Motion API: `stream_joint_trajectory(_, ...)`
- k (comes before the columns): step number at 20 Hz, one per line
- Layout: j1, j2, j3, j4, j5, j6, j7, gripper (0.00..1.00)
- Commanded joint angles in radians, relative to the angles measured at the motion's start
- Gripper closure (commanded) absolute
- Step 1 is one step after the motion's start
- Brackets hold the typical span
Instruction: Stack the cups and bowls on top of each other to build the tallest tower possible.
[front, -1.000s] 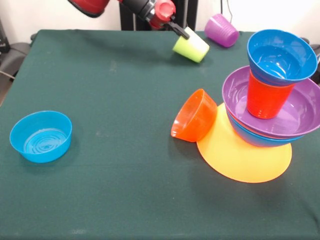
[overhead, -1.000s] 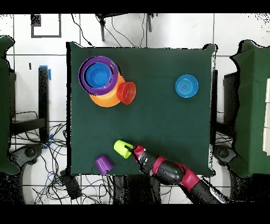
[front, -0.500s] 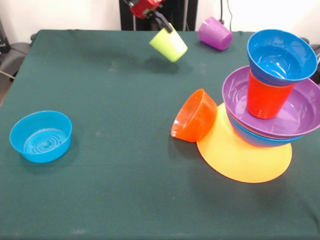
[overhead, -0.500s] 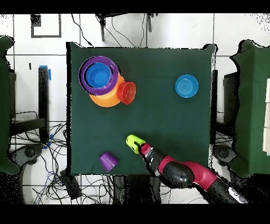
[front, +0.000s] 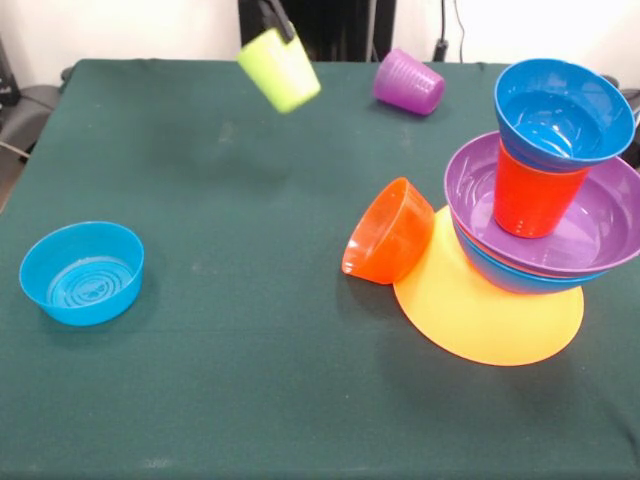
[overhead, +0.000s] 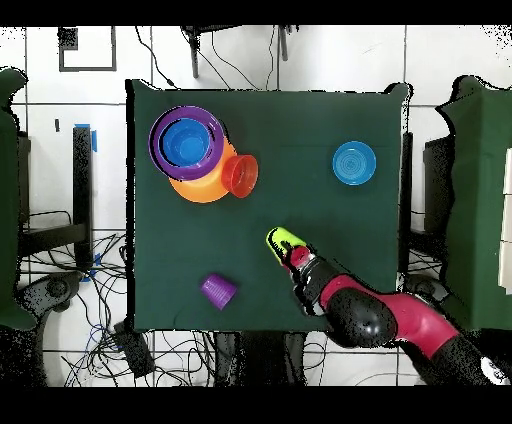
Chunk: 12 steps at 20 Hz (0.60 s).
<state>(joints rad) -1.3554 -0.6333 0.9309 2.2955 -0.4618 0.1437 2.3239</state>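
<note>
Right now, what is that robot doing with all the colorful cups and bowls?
The robot's claw is carrying a lime green cup up in the air over the green table. A tower stands at one side: a blue bowl on a red cup inside a purple bowl, with an orange-yellow bowl at the bottom. A small orange bowl leans against it. A purple cup and a light blue bowl wait apart.
</note>
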Motion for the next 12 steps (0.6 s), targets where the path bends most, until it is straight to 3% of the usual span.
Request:
stream_joint_trajectory(1,0.091,-0.372,0.171,0.016,0.23,0.092,0.16,1.0)
stream_joint_trajectory(5,0.116,-0.488,0.202,-0.038,0.336,0.184,0.103,1.0)
stream_joint_trajectory(12,0.224,-0.534,0.102,-0.158,0.416,0.317,0.038,1.0)
